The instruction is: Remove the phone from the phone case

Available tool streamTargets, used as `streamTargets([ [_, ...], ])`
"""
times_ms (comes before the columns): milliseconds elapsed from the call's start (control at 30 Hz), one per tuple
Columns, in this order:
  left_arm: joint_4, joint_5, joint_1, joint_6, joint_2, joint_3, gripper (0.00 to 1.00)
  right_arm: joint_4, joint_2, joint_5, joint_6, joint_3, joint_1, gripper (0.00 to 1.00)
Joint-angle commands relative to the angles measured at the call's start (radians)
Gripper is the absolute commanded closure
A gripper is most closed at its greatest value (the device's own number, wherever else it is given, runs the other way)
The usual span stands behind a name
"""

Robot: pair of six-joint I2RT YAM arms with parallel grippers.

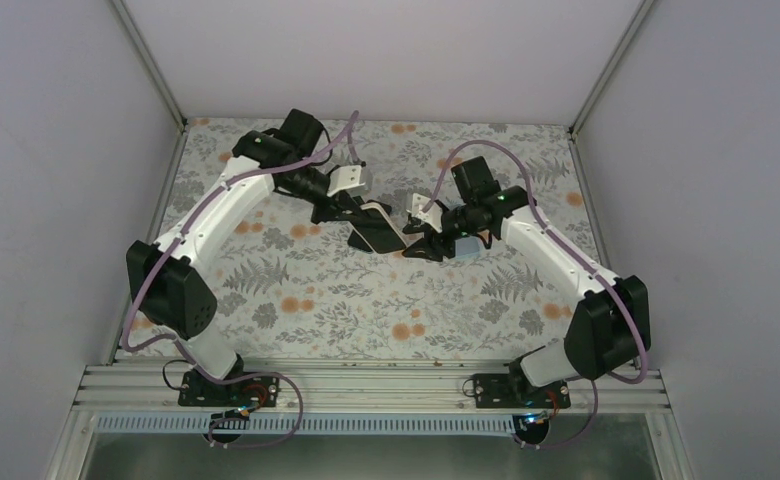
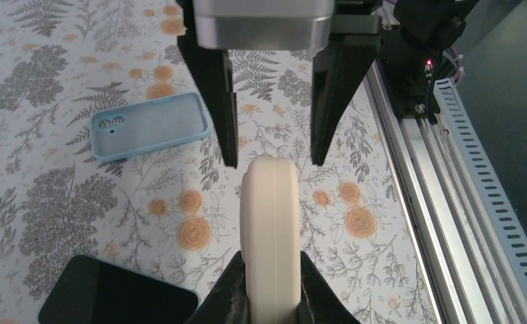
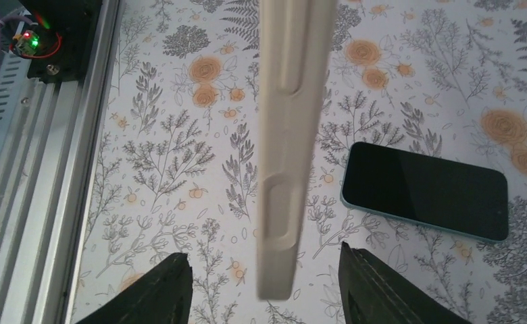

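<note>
Blocked in the middle, above the table, by a cream case held on edge in the left gripper, with the right gripper at its other end, fingers spread wider than the case, a gap left on each side. Hemmed from both sides by the left arm and right arm reaching in. Down on the table, just far of the held case, a dark phone lying flat; farther right, a blue case, apart from it. Room to pass between those two and over the near half, up to the metal rail. Shut in by walls left, right and far.
</note>
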Motion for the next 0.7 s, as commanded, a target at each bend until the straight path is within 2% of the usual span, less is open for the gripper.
streamTargets([
  [0,0.013,0.026,-0.022,-0.015,-0.018,0.049,0.98,0.069,0.011,-0.034,0.007,-0.009,-0.019,0.45],
  [167,0.001,0.018,-0.024,-0.008,-0.028,0.043,0.98,0.044,0.031,-0.061,-0.024,0.002,-0.054,0.51],
  [667,-0.014,0.02,-0.025,-0.005,-0.019,0.061,0.98,-0.054,0.047,-0.151,-0.116,-0.001,-0.09,0.53],
])
